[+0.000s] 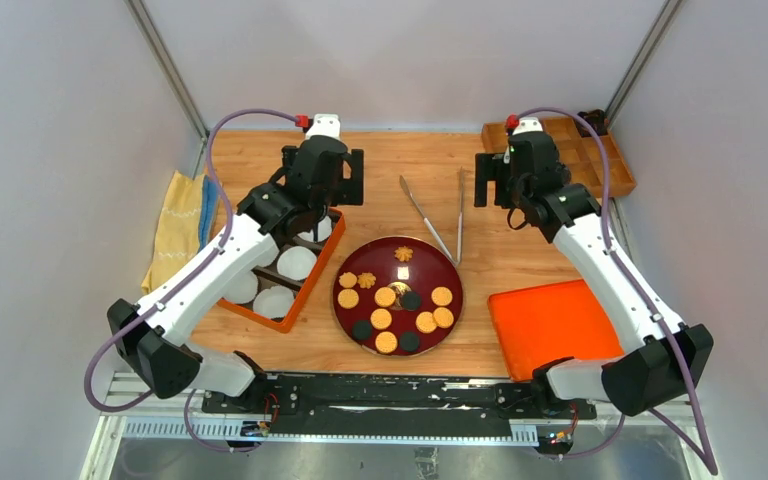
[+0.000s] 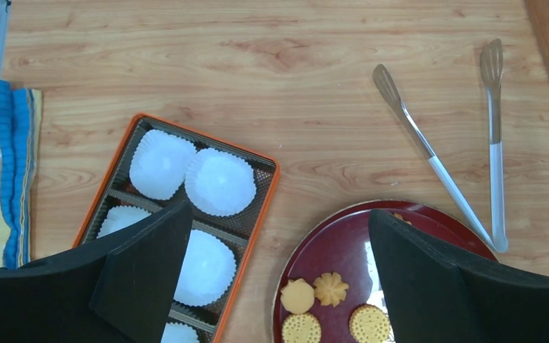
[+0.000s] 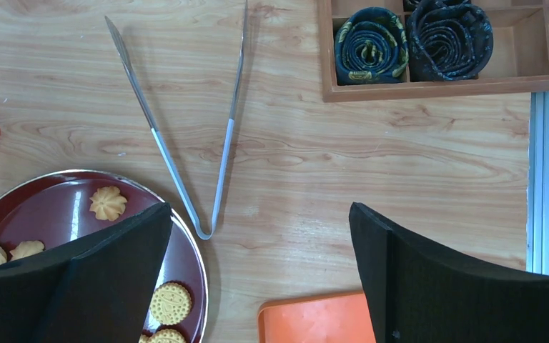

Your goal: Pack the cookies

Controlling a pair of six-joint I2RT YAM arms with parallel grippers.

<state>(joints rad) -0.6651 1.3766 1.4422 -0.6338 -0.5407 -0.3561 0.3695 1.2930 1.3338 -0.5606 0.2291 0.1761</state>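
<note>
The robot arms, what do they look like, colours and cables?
The left arm and right arm have white links with black joints. A purplish cable loops along each. The left gripper and right gripper are black, wedge-fingered.

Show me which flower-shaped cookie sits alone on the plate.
The flower-shaped cookie at the far edge of the plate, nearest the tongs. The other two flower cookies lie side by side at the plate's left.
</note>
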